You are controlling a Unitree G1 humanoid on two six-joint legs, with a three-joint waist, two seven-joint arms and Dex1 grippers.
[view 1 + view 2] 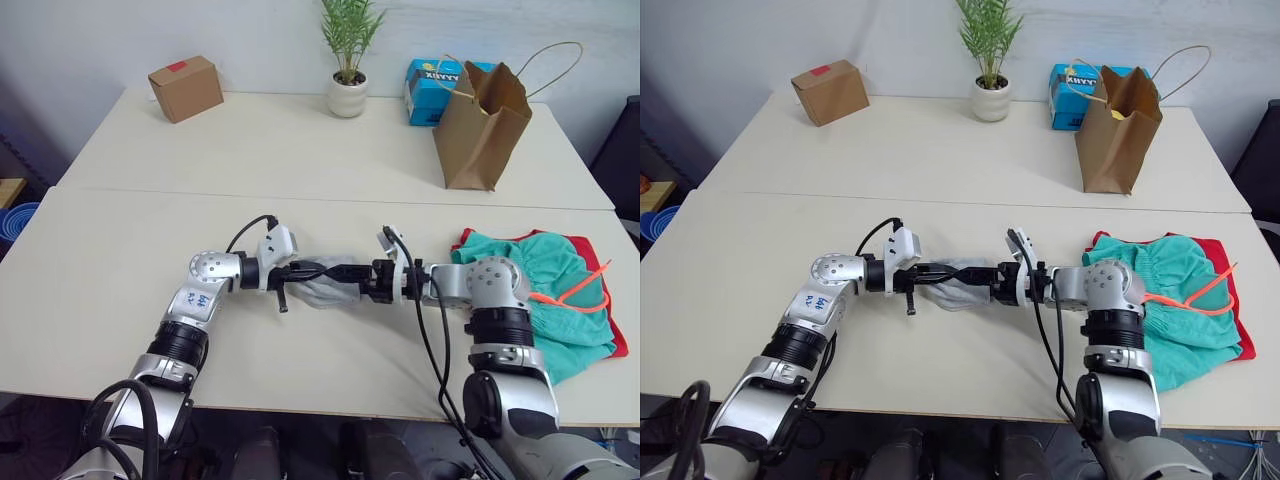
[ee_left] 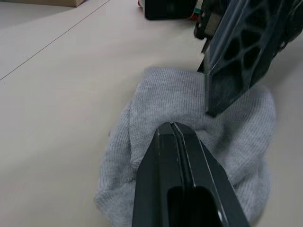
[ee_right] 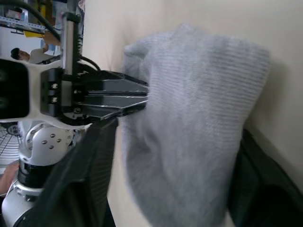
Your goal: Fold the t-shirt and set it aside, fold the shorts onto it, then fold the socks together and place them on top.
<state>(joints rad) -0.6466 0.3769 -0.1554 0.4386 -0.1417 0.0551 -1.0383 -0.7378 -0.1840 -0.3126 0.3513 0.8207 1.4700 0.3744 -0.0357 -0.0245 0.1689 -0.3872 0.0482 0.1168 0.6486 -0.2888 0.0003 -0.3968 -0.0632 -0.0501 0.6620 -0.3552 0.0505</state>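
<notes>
The grey socks (image 1: 322,287) lie bunched on the table (image 1: 120,300) between my two grippers. My left gripper (image 1: 310,272) reaches in from the left, its fingers (image 2: 174,142) pressed shut with the tips pinching a fold of the knit. My right gripper (image 1: 347,279) comes from the right and stands open, one finger (image 3: 97,175) on each side of the sock bundle (image 3: 189,118). The teal-green shorts (image 1: 545,290) with an orange drawstring (image 1: 572,296) lie folded at the right, on the red t-shirt (image 1: 618,338), of which only the edges show.
A brown paper bag (image 1: 482,125) stands behind the shorts, with a blue box (image 1: 428,92) behind it. A potted plant (image 1: 348,62) and a cardboard box (image 1: 185,88) sit at the table's far side. The right table edge runs close to the clothes pile.
</notes>
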